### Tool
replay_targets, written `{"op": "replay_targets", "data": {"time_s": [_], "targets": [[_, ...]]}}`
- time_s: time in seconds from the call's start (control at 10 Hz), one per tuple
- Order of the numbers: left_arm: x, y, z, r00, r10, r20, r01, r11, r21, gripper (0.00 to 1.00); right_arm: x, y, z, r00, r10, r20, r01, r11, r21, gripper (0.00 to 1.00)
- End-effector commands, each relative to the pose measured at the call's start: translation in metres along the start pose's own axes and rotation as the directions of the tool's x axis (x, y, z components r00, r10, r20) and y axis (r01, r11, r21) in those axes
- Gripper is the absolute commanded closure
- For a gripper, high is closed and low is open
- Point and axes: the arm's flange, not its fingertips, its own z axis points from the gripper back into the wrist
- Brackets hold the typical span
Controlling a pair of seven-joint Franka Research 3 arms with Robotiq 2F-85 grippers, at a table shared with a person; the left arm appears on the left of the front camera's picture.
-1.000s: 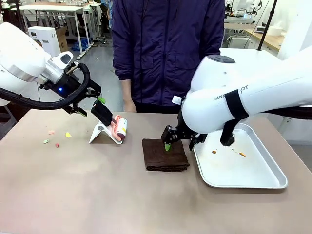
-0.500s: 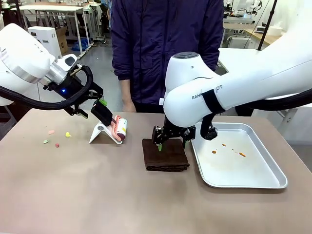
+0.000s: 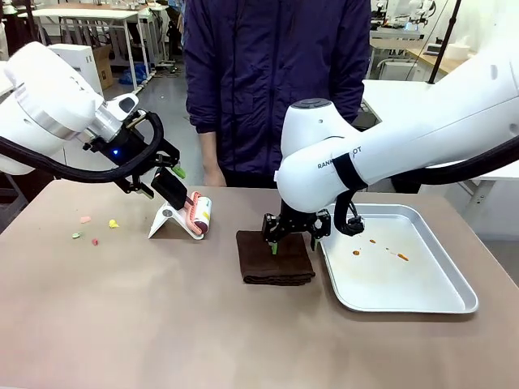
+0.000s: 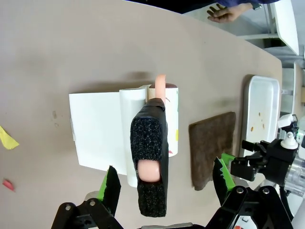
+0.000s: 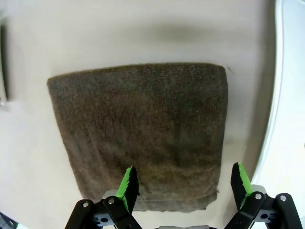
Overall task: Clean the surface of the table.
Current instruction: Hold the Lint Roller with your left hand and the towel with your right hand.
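- Counter: matte brownish-tan top, spreads all round the brown cloth and carries everything else.
- Cloth lies folded flat on the counter, about mid-width.
- Metal tray sits just beside the cloth on the robot's right, long side along it. A few orange-brown spots on the tray floor.
- Lint roller is near the cloth on the robot's left and a bit farther back. It leans on a white stand, w/ a pink handle partly wrapped in black.
- Small coloured scraps, pink, yellow and green, are scattered well apart from the cloth, farther left than the roller.
- Right fingers hang over the cloth, spread wide and holding nothing. In the wrist view they straddle its right edge. From the front a green tip looks to be on the cloth or just above it; can't tell which.
- Left fingers are left of the cloth, over the roller. They are released, one each side of the black-wrapped handle w/ a gap on both sides, not gripping it.
- A person in a dark blue jacket stands at the counter's far edge, behind the cloth. One hand hangs near that edge.
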Motion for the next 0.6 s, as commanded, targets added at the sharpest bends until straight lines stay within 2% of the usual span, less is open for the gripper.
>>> {"op": "replay_targets", "data": {"time_s": [0.0,0.5], "targets": [[0.005,-0.005,0.001,1.000,0.026,0.003,-0.026,0.999,0.028,0.00,0.007,0.006,-0.003,1.000,-0.018,0.017,0.018,1.000,-0.008,0.00],[0.006,-0.009,-0.002,0.999,0.044,0.005,-0.044,0.998,0.033,0.00,0.011,0.005,-0.015,0.999,-0.034,0.025,0.034,0.999,0.007,0.00]]}}
